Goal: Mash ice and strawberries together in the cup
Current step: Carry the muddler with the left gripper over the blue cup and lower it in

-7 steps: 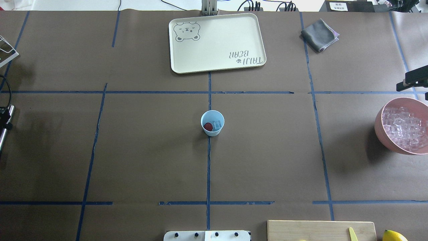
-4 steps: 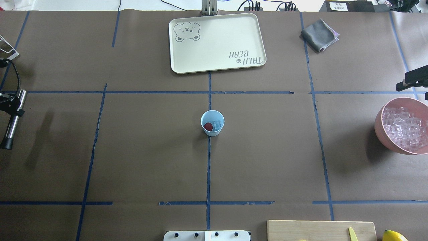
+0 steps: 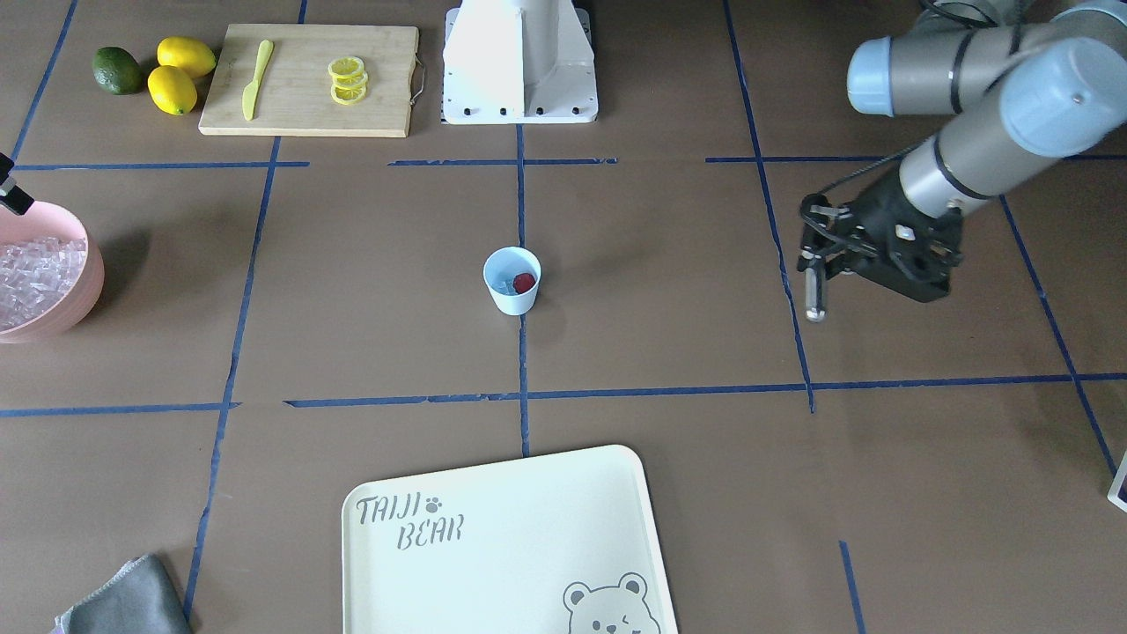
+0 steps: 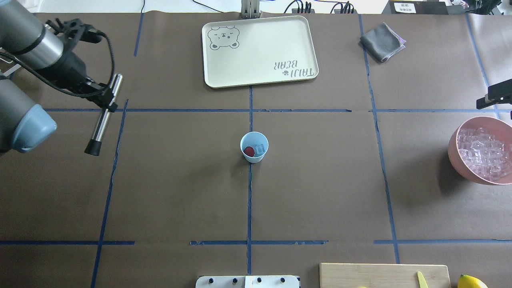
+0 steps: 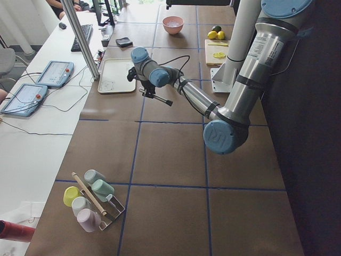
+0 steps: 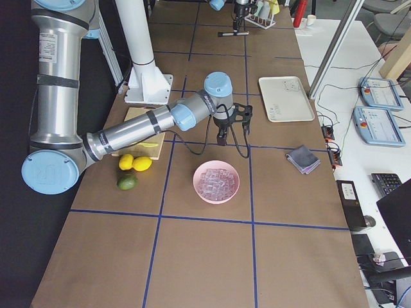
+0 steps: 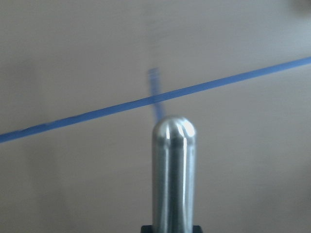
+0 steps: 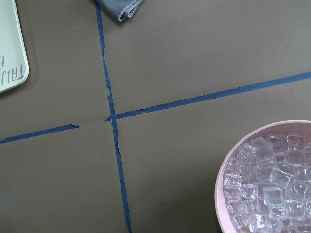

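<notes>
The light-blue cup (image 4: pixel 254 147) stands upright at the table's middle, also in the front view (image 3: pixel 511 280). Inside it lie one red strawberry (image 4: pixel 249 151) and a clear ice cube (image 4: pixel 260 149). My left gripper (image 4: pixel 108 105) is shut on a metal rod (image 4: pixel 101 127) with a black end, far to the cup's left and above the table; the rod's rounded tip fills the left wrist view (image 7: pixel 174 165). My right gripper (image 4: pixel 494 96) shows only as a black edge beside the pink bowl (image 4: pixel 454 154) full of ice (image 8: pixel 272 189); its jaws are hidden.
A cream bear tray (image 4: pixel 260 50) lies at the far middle and a grey cloth (image 4: pixel 382 42) at the far right. A cutting board (image 3: pixel 308 79) with lemon slices and a yellow knife, plus lemons and an avocado (image 3: pixel 117 70), sits near the robot base.
My left arm has come in from the left edge, carrying the rod to the right and farther across the table. The cup, bowl and right gripper have stayed put.
</notes>
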